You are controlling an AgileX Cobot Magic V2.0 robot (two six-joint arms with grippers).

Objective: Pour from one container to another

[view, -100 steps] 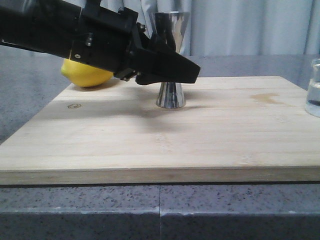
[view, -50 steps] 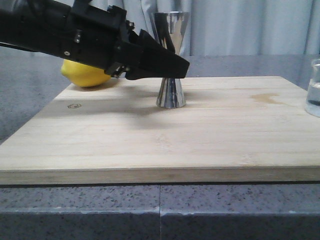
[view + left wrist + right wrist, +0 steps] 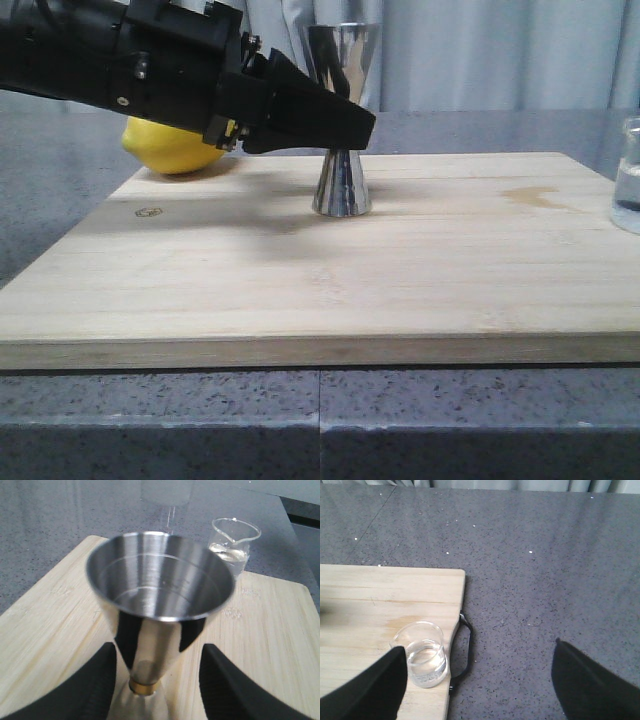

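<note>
Since a second ago, the left gripper (image 3: 345, 130) is sitting a little further back toward the robot's left and slightly higher, its black fingertips now crossing in front of the steel jigger (image 3: 341, 120) at the narrow waist rather than reaching past it. From the left wrist, the two fingers (image 3: 100, 680) are standing apart on either side of the jigger (image 3: 160, 590), level with its gold band, with gaps showing on both sides, so the jaws are spread and not clamped on anything. That jigger is standing upright near the far middle of the wooden board (image 3: 320, 270), its open cup facing up. Behind the left arm, a yellow lemon (image 3: 170, 150) is lying at the board's far left corner, partly hidden by the black gripper body. Well off to the right, the glass beaker (image 3: 628, 180) is standing upright at the board's right edge, holding a little clear liquid. Seen from the right wrist, the beaker (image 3: 422, 655) is resting just beside the board's black handle (image 3: 465, 650), and the right gripper (image 3: 480, 680) is hanging over it with its fingers wide apart, touching nothing, above the grey speckled counter (image 3: 545, 555).
</note>
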